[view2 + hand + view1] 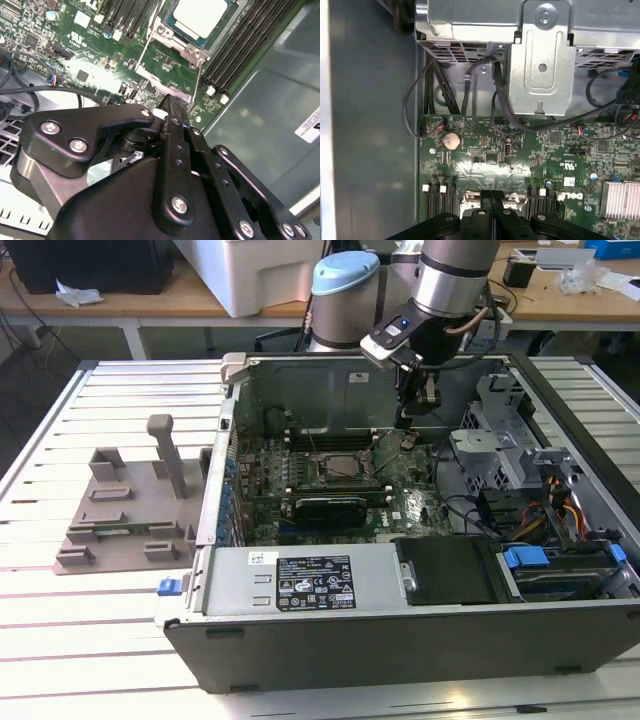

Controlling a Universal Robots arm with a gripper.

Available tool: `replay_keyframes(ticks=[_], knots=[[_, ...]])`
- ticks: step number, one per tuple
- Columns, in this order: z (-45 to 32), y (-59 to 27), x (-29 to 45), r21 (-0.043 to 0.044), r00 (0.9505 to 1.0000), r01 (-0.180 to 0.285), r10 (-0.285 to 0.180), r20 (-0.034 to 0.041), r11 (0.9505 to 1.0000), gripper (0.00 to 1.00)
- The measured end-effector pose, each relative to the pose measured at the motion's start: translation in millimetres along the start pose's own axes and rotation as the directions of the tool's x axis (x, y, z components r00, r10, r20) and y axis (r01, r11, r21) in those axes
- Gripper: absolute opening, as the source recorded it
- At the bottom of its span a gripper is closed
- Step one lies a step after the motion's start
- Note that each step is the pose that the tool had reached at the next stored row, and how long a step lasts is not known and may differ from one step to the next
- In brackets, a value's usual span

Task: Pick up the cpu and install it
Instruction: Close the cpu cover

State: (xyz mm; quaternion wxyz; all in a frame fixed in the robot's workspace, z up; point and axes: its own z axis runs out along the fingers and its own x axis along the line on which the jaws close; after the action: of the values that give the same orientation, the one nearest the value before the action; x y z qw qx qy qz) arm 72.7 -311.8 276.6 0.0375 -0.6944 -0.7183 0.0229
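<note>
One tool (491, 195), fingertips (484, 198) tight together, over one motherboard (490, 165), near one cpu (200, 17) in its socket (173, 43).

cpu (200, 17), square, pale silvery metal top, lying flat in the socket (182, 46) on the green board (170, 67), between memory slots (245, 45)

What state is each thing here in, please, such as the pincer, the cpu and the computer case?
pincer: shut, nothing seen between its fingers.
cpu: lying in the motherboard socket, apart from the pincer.
computer case: on its side, open on top.
</note>
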Motion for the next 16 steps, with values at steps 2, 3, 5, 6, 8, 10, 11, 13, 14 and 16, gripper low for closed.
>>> replay_keyframes(ticks=[2, 3, 5, 6, 8, 10, 11, 13, 14, 16], knots=[[4.1, 0.9, -0.1, 0.0001, 1.0, 0.0, 0.0, 0.0002, 1.0, 0.11], [6.9, 1.6, -0.2, 0.0, 1.0, 0.0, 0.0, 0.0, 1.0, 0.11], [9.6, 2.3, -0.2, 0.0, 1.0, 0.0, 0.0, 0.0, 1.0, 0.11], [11.2, 2.8, -0.3, 0.0, 1.0, 0.0, 0.0, 0.0, 1.0, 0.11], [14.2, 3.8, -0.4, 0.0, 1.0, 0.0, 0.0, 0.0, 1.0, 0.11], [17.2, 5.2, -0.6, -0.0002, 1.0, 0.0, 0.0, 0.0009, 1.0, 0.11], [18.5, 5.6, -0.6, 0.0, 1.0, 0.0, 0.0, 0.0012, 1.0, 0.11], [23.0, 6.5, -0.7, -0.0009, 1.0, 0.0, 0.0, 0.0004, 1.0, 0.11], [22.9, 6.4, -0.7, -0.0008, 1.0, 0.0, 0.0, 0.0005, 1.0, 0.11], [17.2, 5.6, -0.4, 0.0006, 1.0, -0.001, 0.001, -0.002, 1.0, 0.11]])
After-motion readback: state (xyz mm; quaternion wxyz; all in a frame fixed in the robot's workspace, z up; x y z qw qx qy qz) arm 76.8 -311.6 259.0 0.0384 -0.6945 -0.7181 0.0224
